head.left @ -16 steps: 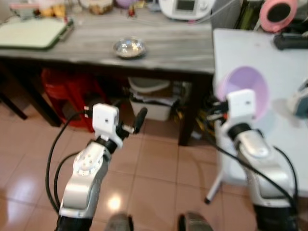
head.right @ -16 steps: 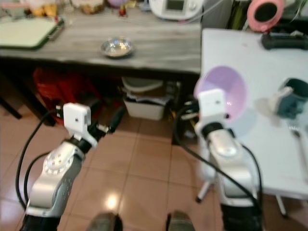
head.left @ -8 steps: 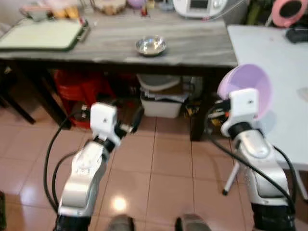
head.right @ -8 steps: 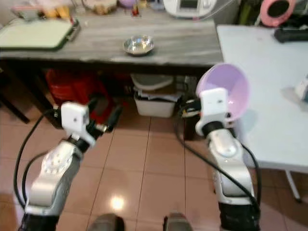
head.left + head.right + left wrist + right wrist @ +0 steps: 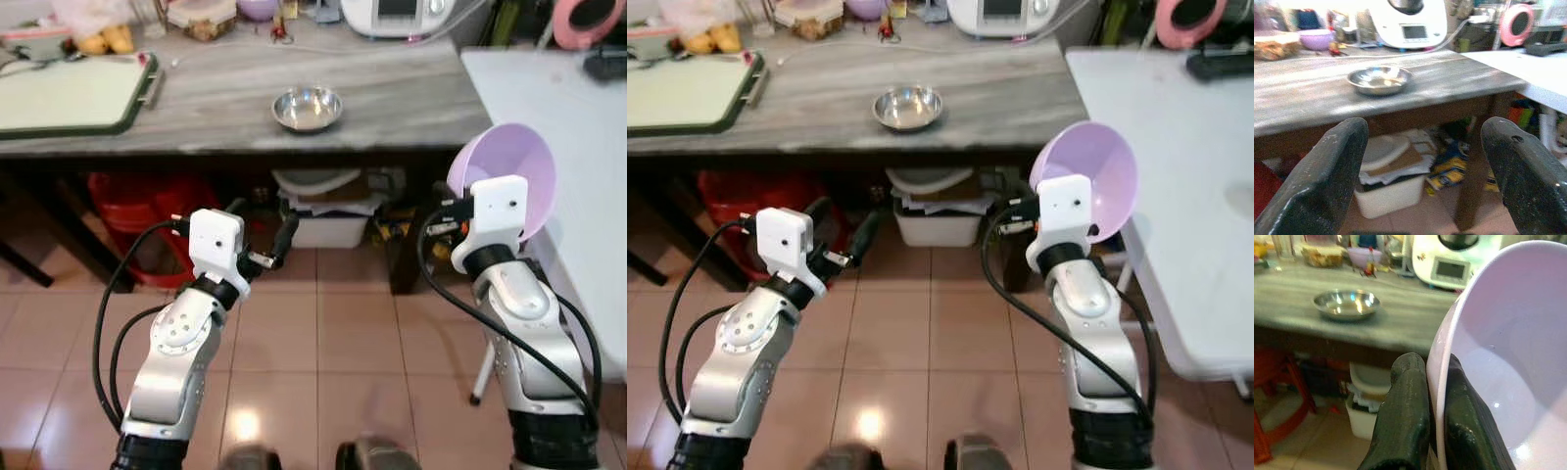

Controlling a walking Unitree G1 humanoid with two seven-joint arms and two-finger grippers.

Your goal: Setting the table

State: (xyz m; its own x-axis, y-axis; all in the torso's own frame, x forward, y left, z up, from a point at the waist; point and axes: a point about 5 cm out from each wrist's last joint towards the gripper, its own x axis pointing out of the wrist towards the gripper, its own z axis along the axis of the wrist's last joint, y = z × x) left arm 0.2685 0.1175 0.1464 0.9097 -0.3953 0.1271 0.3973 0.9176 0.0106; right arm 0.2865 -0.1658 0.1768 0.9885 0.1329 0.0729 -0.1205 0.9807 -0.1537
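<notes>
The right tool [image 5: 1432, 431] pinches the rim of a lilac bowl [image 5: 505, 176] between its 2 fingers, holding it tilted on edge in the air, beside the corner of the white bench [image 5: 558, 108]. The left tool [image 5: 1422, 171] hangs with its fingers spread wide and nothing between them, above the tiled floor [image 5: 323, 343], facing the grey wooden bench [image 5: 225, 108]. A small steel bowl [image 5: 308, 108] sits on that bench, near its front edge.

Grey wood-grain table [image 5: 392, 98], white table [image 5: 578, 117] beside, terracotta tile floor [image 5: 323, 333].
</notes>
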